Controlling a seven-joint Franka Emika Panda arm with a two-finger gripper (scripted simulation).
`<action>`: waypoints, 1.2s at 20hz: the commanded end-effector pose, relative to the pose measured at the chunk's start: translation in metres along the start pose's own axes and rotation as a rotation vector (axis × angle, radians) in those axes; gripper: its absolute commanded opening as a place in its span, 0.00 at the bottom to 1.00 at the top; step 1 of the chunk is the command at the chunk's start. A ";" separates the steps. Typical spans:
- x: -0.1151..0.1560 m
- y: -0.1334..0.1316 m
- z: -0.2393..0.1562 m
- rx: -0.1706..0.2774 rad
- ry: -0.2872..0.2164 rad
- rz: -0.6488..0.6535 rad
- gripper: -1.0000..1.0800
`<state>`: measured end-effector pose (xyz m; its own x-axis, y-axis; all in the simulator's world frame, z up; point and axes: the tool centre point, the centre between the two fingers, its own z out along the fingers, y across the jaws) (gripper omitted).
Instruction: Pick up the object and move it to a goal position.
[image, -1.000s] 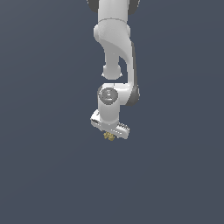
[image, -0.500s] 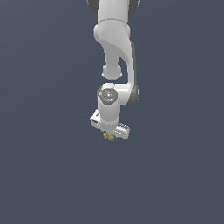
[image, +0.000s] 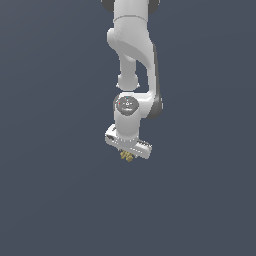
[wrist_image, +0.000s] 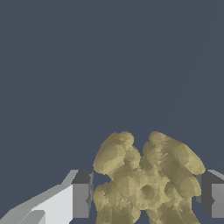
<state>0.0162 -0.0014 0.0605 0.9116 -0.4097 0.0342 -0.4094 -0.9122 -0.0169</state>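
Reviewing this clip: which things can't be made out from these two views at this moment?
- Grip contact: in the wrist view, a gap shows between the object and the left finger, so whether the pincer has closed on it is unclear.
- Object's lower part: cut off by the wrist view's edge.
- Object shape: too small in the exterior view, partly hidden under the pincer.
- Arm's top: cut off in the exterior view.
- Goal position: no marker visible.

Only a plain, uniform dark slate-blue surface (image: 55, 200) was in view apart from the task items. It filled the exterior view on all sides and lay behind everything in the wrist view (wrist_image: 87, 65). It bore no markings, edges or seams.
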 end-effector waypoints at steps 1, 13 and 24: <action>0.005 -0.013 -0.017 0.015 0.029 -0.002 0.00; 0.024 -0.112 -0.182 0.145 0.291 -0.005 0.00; 0.002 -0.184 -0.344 0.257 0.539 -0.009 0.00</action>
<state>0.0823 0.1571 0.3889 0.7567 -0.4052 0.5130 -0.3249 -0.9141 -0.2427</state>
